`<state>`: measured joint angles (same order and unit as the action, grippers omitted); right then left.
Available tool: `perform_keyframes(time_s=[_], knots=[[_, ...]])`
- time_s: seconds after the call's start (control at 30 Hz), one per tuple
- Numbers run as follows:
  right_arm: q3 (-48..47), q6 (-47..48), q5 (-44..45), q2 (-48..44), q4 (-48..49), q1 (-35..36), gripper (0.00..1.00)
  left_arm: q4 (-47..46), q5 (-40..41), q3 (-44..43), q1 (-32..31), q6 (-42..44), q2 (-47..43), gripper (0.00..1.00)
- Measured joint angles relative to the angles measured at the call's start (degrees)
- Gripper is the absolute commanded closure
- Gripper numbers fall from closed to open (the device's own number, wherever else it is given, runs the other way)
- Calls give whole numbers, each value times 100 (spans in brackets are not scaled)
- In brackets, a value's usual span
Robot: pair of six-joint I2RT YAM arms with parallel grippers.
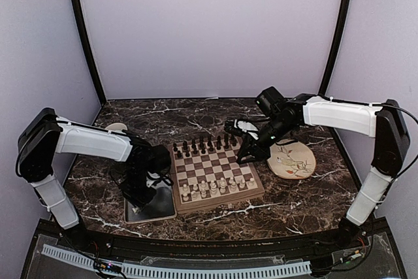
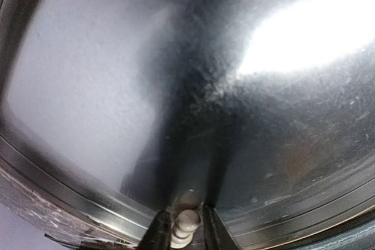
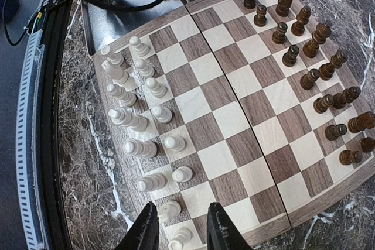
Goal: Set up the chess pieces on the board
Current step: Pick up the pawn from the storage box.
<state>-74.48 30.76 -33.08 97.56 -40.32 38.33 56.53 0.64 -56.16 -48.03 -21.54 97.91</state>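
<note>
Opens the left end effector around a single cream-white piece (image 2: 186,223), dark fingers (image 2: 161,233) on either side of it. Hangs that end effector directly above the grey metal tray (image 2: 76,109), with the board (image 3: 231,89) just to its right in the overhead view. Holds the right end effector (image 3: 181,215) partly open and empty above the board's right-hand edge, with the patterned round plate (image 1: 292,160) just to its right on the marble desk (image 1: 196,119). Shows, ahead and to the left of those parted fingertips in the right wrist view, the cream-white set (image 3: 161,113) in two rows along one side of the board, the nearest couple standing on squares directly beneath the end effector. Shows, ahead and to the right, the dark brown set (image 3: 309,78) in two rows along the opposite side, well apart from the white rows across bare squares. Leaves the single piece's kind unclear.
</note>
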Motion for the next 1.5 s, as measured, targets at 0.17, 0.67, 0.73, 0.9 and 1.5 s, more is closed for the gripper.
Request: perform_keyframes(time_s=[0.17, 0.67, 0.73, 0.9, 1.5], knots=[[0, 0, 15, 0, 2, 15, 71, -238, -26, 140, 72, -179, -170, 65], [0, 0, 13, 96, 2, 109, 70, -442, -26, 614, 74, -483, -691, 64], [0, 2, 15, 96, 2, 127, 70, -411, -24, 627, 72, -483, -710, 62], [0, 2, 17, 96, 2, 140, 70, -256, -7, 671, 72, -487, -872, 63], [-2, 4, 35, 122, 2, 186, 71, -83, 79, 686, 72, -636, -774, 73]])
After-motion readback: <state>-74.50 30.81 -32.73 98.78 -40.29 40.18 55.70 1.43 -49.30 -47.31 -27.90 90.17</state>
